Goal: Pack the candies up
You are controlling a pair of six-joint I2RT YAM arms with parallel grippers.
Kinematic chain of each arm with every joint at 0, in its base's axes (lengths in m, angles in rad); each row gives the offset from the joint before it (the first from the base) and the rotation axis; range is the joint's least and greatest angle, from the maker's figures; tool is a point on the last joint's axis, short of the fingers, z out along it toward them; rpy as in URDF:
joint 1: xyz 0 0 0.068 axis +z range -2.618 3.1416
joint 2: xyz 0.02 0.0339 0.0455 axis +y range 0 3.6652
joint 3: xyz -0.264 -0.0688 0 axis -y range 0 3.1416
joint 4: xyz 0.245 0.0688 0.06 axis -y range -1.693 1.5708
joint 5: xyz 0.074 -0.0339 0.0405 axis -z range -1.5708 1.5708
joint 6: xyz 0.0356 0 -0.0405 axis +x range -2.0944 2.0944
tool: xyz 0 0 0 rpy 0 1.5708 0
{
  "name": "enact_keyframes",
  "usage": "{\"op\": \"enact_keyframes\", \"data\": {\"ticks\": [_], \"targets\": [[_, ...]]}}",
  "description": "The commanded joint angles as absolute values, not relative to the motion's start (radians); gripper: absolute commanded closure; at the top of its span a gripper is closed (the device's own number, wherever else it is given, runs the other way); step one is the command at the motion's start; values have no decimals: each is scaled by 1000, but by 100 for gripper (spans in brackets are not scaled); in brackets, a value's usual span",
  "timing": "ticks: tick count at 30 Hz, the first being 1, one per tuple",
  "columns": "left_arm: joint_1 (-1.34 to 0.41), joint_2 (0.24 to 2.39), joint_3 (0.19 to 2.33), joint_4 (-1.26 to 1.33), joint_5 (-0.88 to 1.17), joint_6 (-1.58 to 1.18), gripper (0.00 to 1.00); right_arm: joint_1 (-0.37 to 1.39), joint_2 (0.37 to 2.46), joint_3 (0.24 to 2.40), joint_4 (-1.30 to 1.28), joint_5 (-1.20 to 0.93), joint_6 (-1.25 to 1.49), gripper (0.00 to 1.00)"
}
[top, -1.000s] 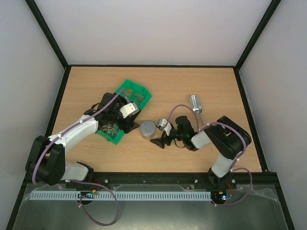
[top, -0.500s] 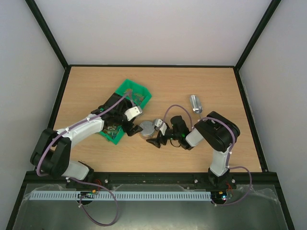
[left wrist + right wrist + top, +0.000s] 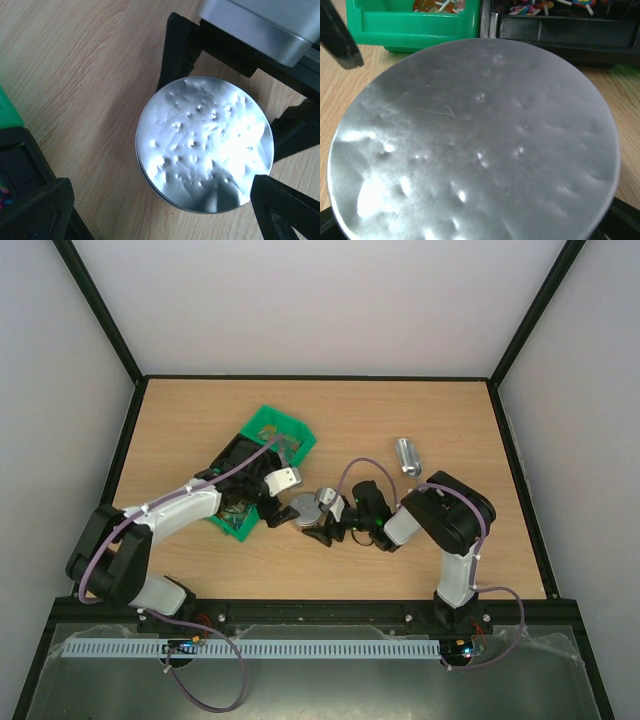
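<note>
The candies point(image 3: 525, 7) are tiny mixed-colour sweets in a black tray, with more in the green bin point(image 3: 410, 22); a few show in the top view point(image 3: 231, 509). A round dimpled silver lid point(image 3: 205, 145) tops a jar standing on the table between both grippers and fills the right wrist view point(image 3: 475, 145). My right gripper point(image 3: 475, 227) grips it, a black finger point(image 3: 177, 60) on each side. My left gripper point(image 3: 165, 205) is open, its fingers wide apart astride the lid's near edge. In the top view both grippers point(image 3: 283, 504) point(image 3: 320, 523) meet at the lid point(image 3: 306, 508).
A metal scoop point(image 3: 406, 455) lies on the table right of the grippers, behind the right arm. The green bin point(image 3: 282, 432) stands behind the left gripper, and its edge point(image 3: 7, 112) shows at the far left of the left wrist view. The wooden table point(image 3: 420, 560) has black side rails.
My left gripper has moved slightly right to beside the silver lid. My right gripper has moved left and taken the lid between its fingers.
</note>
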State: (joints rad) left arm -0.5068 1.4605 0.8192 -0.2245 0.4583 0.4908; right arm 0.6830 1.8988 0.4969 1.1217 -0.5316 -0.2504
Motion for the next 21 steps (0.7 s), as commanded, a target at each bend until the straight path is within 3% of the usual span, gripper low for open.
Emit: {"op": "enact_keyframes", "data": {"ticks": [1, 10, 21], "targets": [[-511, 1408, 775, -228, 478, 591, 1, 691, 1913, 502, 1165, -542, -262, 11], [-548, 1374, 706, -168, 458, 728, 1, 692, 1905, 488, 1171, -550, -265, 19], [-590, 1417, 707, -99, 412, 671, 1, 700, 1885, 459, 1180, -570, -276, 23]]}}
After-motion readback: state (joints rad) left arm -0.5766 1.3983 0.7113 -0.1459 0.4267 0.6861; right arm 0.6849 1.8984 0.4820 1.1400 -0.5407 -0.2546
